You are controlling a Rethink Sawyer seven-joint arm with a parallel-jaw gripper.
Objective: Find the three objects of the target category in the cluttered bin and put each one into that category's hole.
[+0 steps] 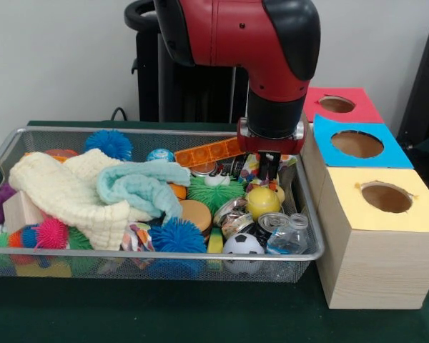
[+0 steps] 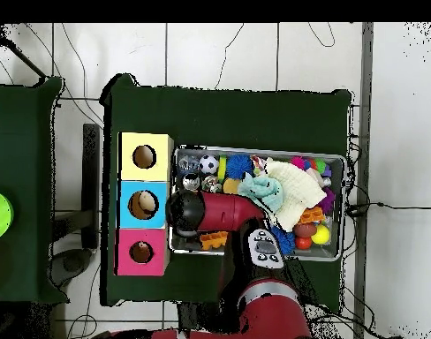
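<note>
Soccer ball (image 1: pixel 242 245) sits frontmost in bin (image 1: pixel 164 254); gripper (image 1: pixel 269 170) reaches into clutter, state indiscernible; no legible writing.

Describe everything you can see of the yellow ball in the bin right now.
The yellow ball looks smooth, glossy and round, like plastic or rubber, with no markings visible. It sits in the wire bin at the end next to the wooden box, just below the hand, which hangs close above it. Metal tins press against its lower side, and a green spiky ball lies beside it.
</note>
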